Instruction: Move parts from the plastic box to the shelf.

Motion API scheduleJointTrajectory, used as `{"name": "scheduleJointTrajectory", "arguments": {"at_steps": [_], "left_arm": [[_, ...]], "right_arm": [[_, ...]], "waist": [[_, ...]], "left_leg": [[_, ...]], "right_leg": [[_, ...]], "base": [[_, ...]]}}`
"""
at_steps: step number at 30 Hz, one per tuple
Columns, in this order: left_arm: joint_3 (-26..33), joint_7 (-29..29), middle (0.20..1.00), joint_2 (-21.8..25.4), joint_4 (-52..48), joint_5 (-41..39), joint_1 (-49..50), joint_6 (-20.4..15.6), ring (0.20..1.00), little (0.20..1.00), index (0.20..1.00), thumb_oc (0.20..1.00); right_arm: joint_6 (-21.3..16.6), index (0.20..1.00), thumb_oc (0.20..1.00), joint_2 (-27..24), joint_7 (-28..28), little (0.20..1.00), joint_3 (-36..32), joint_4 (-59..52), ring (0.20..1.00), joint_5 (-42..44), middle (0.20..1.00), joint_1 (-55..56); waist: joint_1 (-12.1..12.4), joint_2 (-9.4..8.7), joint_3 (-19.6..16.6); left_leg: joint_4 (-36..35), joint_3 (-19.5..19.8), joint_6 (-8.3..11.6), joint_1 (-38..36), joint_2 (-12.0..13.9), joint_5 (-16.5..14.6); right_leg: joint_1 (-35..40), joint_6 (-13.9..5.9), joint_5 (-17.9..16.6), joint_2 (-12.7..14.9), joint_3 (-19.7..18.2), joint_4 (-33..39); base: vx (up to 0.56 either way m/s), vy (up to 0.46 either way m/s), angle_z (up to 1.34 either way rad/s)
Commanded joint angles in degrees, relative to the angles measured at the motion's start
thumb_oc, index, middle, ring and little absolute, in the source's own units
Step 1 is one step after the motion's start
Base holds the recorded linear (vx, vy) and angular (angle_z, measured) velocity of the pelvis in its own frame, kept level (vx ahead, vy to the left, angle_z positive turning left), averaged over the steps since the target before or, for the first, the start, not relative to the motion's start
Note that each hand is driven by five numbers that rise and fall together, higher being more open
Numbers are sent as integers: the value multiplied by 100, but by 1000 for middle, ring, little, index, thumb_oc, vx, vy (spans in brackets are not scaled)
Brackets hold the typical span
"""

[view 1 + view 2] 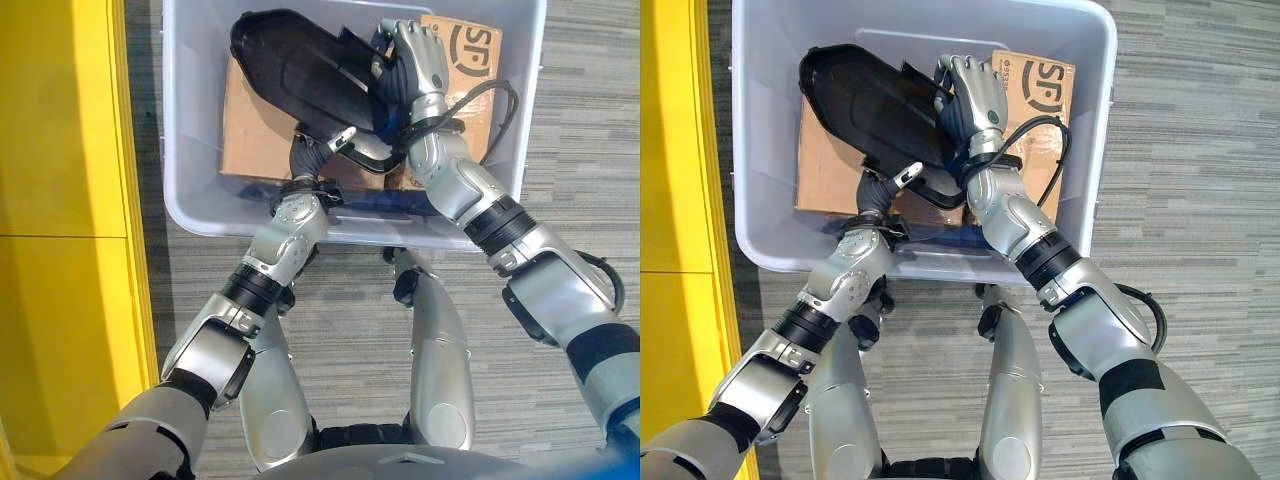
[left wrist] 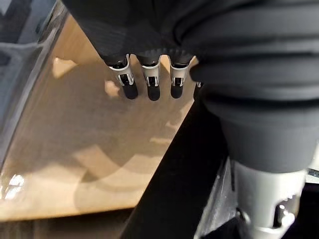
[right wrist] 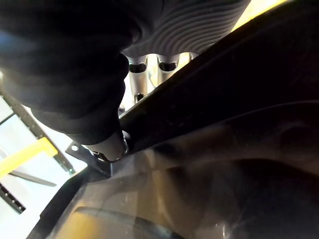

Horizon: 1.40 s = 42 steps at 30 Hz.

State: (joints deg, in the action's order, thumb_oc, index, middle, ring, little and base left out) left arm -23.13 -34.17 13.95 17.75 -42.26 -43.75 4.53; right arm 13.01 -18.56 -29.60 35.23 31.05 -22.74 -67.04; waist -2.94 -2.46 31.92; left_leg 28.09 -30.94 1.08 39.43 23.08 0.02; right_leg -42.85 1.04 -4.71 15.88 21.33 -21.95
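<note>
A large black moulded plastic part [image 1: 300,70] lies tilted inside the pale plastic box [image 1: 190,215], above a flat cardboard sheet [image 1: 250,130]. My left hand [image 1: 340,138] is open at the part's near end, with the thumb on top and the fingers [image 2: 149,82] below its edge [image 2: 179,169]. At the part's far right edge, my right hand [image 1: 418,62] has its fingers [image 3: 167,63] curled over the rim [image 3: 224,124]. Only my right hand is shut on the part.
A printed cardboard box [image 1: 470,50] lies in the plastic box's far right corner, behind my right hand. A yellow surface [image 1: 60,200] runs along the left side. Grey striped carpet [image 1: 580,150] surrounds the box.
</note>
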Motion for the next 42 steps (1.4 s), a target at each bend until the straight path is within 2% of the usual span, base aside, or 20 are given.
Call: {"name": "scheduleJointTrajectory", "arguments": {"at_steps": [1,5,8,11,12,14,15,16,19,21,23,24,27,28,32,37,38,41,42], "left_arm": [[-375,-50,1000,-414,-231,-84,-257,-191,1000,1000,1000,1000],[-313,-215,1000,-472,-331,-112,-212,-242,1000,1000,1000,1000],[-266,-342,1000,-501,-410,-157,-138,-270,1000,1000,1000,1000],[-200,-406,1000,-481,-524,-175,7,-455,1000,1000,1000,1000],[-162,-471,1000,-471,-591,45,60,-754,1000,1000,1000,1000],[-132,-541,1000,-455,-691,36,94,-908,1000,1000,1000,1000],[-89,-503,871,-435,-817,3,134,-963,871,871,871,871],[-53,-461,200,-407,-929,4,206,-1037,200,200,200,200],[17,-430,200,-327,-1254,163,337,-1022,200,200,200,200],[-7,-377,200,-303,-1453,207,444,-1014,200,200,200,200],[7,-351,200,-286,-1606,367,558,-1035,200,200,200,200],[-21,-462,200,-211,-1792,478,770,-1063,200,200,200,200],[-13,-550,200,-208,-1911,571,984,-1029,200,200,200,200],[-9,-668,200,-185,-1961,616,1108,-1038,200,200,200,200],[37,-920,200,-190,-2114,816,1331,-795,200,200,200,200],[83,-1135,200,-210,-2163,852,1381,-688,200,200,200,200],[100,-1269,200,-231,-2217,928,1399,-650,200,200,200,200],[162,-1443,200,-308,-2341,1145,1527,-645,200,200,200,200],[193,-1443,200,-408,-2425,1303,1679,-656,200,200,200,200]], "right_arm": [[-333,200,200,143,-265,200,117,-597,200,174,200,-109],[-358,200,200,216,-288,200,-23,-749,200,814,200,-28],[-302,200,200,245,-361,200,-113,-809,200,960,200,95],[-333,200,200,297,-507,200,-212,-786,200,1268,200,256],[-362,200,200,315,-525,200,-284,-839,200,1449,200,376],[-383,200,200,315,-526,200,-307,-865,200,1541,200,474],[-405,200,200,317,-527,200,-315,-909,200,1659,200,557],[-434,200,200,337,-519,200,-300,-980,200,1686,200,710],[-467,200,200,354,-491,200,-320,-1249,200,1740,200,1075],[-614,200,200,398,-569,200,-364,-1457,200,2156,200,1409],[-922,200,200,454,-676,200,-427,-1559,200,2491,200,1685],[-1131,200,200,580,-623,200,-469,-1804,200,2921,200,2200],[-1278,200,200,614,-633,200,-489,-2011,200,2965,200,2614],[-1398,200,200,632,-644,200,-491,-2147,200,2882,200,2875],[-1306,200,200,746,-525,200,-352,-2357,200,2858,200,3176],[-1126,200,200,812,-319,200,-228,-2504,200,2984,200,3177],[-1008,200,200,847,-184,200,-174,-2588,200,2988,200,3164],[-733,200,200,901,-36,200,-84,-2760,200,3061,200,3155],[-581,200,200,899,-17,200,8,-2891,200,3129,200,3210]], "waist": [[150,228,-213],[140,206,-213],[145,203,-213],[153,211,-213],[158,220,-213],[161,225,-213],[161,227,-213],[153,228,-213],[131,241,-213],[111,257,-213],[78,247,-215],[23,244,-411],[-9,245,-600],[-32,257,-772],[-2,314,-1143],[56,336,-1274],[95,357,-1313],[180,369,-1399],[180,347,-1464]], "left_leg": [[-579,509,915,-371,113,57],[-603,496,897,-567,79,17],[-639,503,876,-720,45,-8],[-694,508,837,-989,-6,-61],[-715,488,807,-1127,-26,-76],[-744,475,784,-1249,-54,-93],[-766,476,772,-1348,-83,-112],[-803,469,755,-1518,-119,-127],[-883,461,700,-1914,-199,-164],[-978,446,661,-2288,-259,-171],[-1102,444,642,-2691,-317,-176],[-1255,454,629,-3049,-352,-156],[-1375,430,617,-3262,-371,-136],[-1439,422,602,-3404,-385,-142],[-1485,463,571,-3696,-384,-190],[-1353,584,573,-3711,-284,-116],[-1365,564,542,-3665,-159,103],[-1453,641,707,-3682,160,570],[-1418,608,934,-3666,406,914]], "right_leg": [[107,-795,757,67,-168,-434],[269,-788,819,28,-209,-431],[401,-786,866,17,-219,-432],[650,-766,970,-19,-246,-435],[773,-751,1026,-21,-230,-482],[877,-750,1062,-26,-228,-488],[965,-746,1089,-40,-240,-476],[1122,-737,1124,-52,-234,-460],[1515,-727,1178,-56,-222,-384],[1898,-722,1209,-36,-199,-311],[2330,-716,1196,-64,-189,-118],[2783,-700,1193,-118,-187,119],[3047,-706,1155,-125,-191,315],[3225,-706,1154,-142,-223,404],[3697,-611,1332,-280,-217,493],[3837,-451,1581,-427,-197,319],[3817,-340,1574,-506,-125,301],[3850,-274,1586,-560,-28,415],[3964,-330,1605,-499,67,644]], "base": [[0,0,0],[-10,17,-3],[-13,22,-6],[-14,41,-3],[-15,37,-3],[-8,42,-2],[4,60,-3],[6,62,-3],[4,66,-3],[6,87,-1],[57,51,-3],[100,29,-5],[89,-12,-7],[115,-57,-6],[98,-100,-3],[20,-124,2],[-45,-124,9],[-26,-98,7],[-34,-59,6]]}}
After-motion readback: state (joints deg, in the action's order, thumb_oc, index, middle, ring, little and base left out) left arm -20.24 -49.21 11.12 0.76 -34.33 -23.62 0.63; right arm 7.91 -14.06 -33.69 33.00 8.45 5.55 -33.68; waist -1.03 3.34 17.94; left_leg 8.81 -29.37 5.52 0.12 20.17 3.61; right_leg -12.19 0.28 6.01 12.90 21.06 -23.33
